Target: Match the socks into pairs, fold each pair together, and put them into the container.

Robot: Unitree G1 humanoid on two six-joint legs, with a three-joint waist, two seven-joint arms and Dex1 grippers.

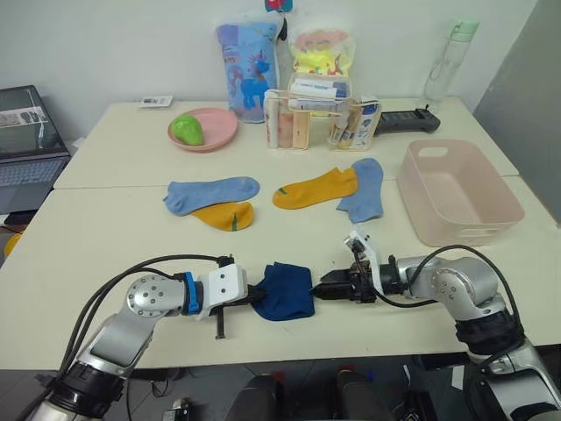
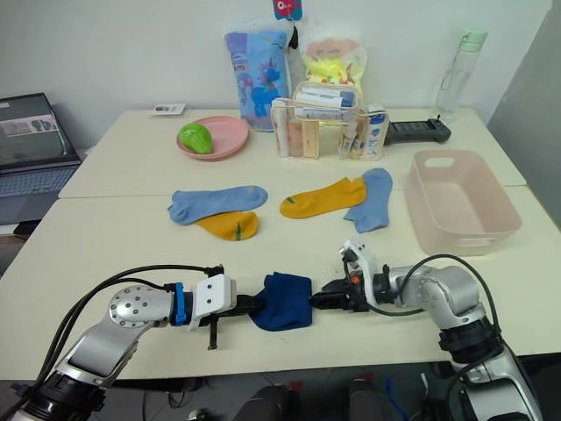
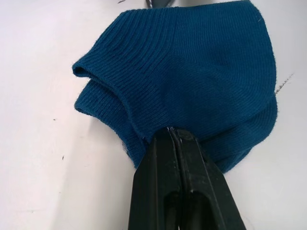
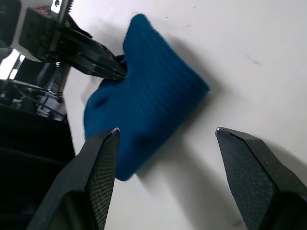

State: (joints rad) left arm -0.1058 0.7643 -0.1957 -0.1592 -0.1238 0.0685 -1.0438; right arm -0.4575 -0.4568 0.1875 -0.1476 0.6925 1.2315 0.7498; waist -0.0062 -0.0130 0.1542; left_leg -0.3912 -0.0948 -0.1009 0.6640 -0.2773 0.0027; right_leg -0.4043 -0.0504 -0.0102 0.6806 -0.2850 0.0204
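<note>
near the table's front edge the left gripper [image 3: 178, 136] pinches the folded navy pair [image 1: 285, 290] at what looks like a thin hem, so it may slip or unfold before reaching the container [image 1: 456, 191], the right gripper [image 4: 165, 139] spread wide beside it.

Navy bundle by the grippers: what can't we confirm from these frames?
- Navy bundle: folded on itself; whether it holds one sock or two cannot be told, even in the left wrist view.
- Left gripper: shut on the bundle's edge; the knit hides how deep the bite goes.
- Right gripper: open beside the bundle; contact with it cannot be told.
- Mustard sock: partly covered by a light blue sock.
</note>
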